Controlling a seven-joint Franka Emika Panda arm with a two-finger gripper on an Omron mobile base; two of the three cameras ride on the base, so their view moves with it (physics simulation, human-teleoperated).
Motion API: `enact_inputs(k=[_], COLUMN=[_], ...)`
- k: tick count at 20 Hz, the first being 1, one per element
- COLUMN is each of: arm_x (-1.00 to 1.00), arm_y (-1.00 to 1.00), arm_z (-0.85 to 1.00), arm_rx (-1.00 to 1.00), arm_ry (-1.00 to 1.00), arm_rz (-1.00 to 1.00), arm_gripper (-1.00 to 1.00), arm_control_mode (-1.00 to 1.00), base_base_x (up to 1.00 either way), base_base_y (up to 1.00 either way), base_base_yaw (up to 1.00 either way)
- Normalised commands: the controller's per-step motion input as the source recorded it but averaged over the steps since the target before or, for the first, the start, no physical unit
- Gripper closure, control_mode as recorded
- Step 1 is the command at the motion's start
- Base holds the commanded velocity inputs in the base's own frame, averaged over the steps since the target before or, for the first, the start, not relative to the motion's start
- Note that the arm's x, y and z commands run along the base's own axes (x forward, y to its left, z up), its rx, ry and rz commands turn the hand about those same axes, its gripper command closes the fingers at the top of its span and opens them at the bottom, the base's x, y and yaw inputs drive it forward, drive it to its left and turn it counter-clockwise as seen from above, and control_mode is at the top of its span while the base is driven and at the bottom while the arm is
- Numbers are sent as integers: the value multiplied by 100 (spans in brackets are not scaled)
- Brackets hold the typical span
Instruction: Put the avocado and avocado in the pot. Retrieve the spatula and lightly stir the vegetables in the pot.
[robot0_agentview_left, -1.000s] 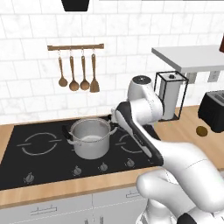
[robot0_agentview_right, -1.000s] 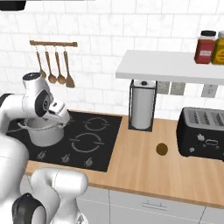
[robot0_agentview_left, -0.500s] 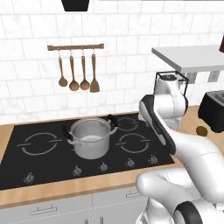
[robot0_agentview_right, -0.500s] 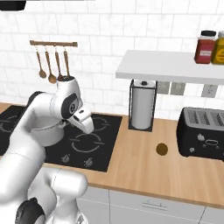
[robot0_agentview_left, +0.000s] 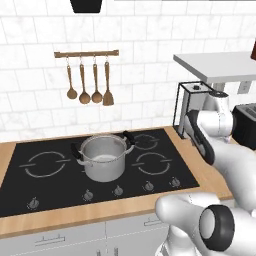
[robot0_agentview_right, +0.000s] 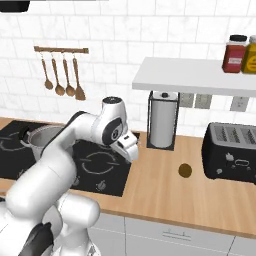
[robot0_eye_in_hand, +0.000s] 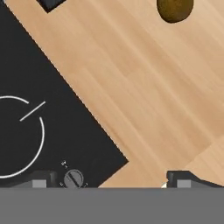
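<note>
While its fingers stand wide apart with nothing between them, the claw (robot0_agentview_right: 131, 148) hangs over the right edge of the black hob (robot0_agentview_right: 100, 165), above the wooden table (robot0_agentview_right: 165, 192). In the hand view the two dark fingertips (robot0_eye_in_hand: 183, 177) sit at the lower corners, with a hob knob (robot0_eye_in_hand: 73, 178) just beside the left one at about 7 o'clock.

An avocado (robot0_eye_in_hand: 175, 8), a dark olive-brown lump, lies alone on the bare wood at about 1 o'clock from the claw in that view. From the right base camera it sits well apart from the claw, just left of the black toaster (robot0_agentview_right: 232, 152) and in front of the paper towel holder (robot0_agentview_right: 164, 120).

The steel pot (robot0_agentview_left: 103, 157) stands on the hob at roughly 9 o'clock from the arm. Its contents cannot be made out.

The step in hand looks like the reach for the avocado. To do it well, the claw should travel on across the table until the lump is centred between the fingers, then drop straight down and close gently, since a rounded shape may roll if nudged from one side.
</note>
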Motion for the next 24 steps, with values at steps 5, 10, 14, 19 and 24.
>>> enact_inputs(k=[5, 10, 14, 19, 24], arm_x=[21, 8, 13, 35, 40], arm_y=[-100, -95, -77, -52, -37], arm_z=[-28, -26, -31, -17, -30], arm_rx=[0, -2, -7, -2, -1], arm_ry=[4, 0, 0, 1, 1], arm_rz=[-4, -4, -6, -2, 0], arm_gripper=[-100, -100, -100, -100, -100], arm_control_mode=[-100, -100, -100, -100, -100], base_base_x=[0, 0, 0, 0, 0], base_base_y=[0, 0, 0, 0, 0], base_base_yaw=[0, 0, 0, 0, 0])
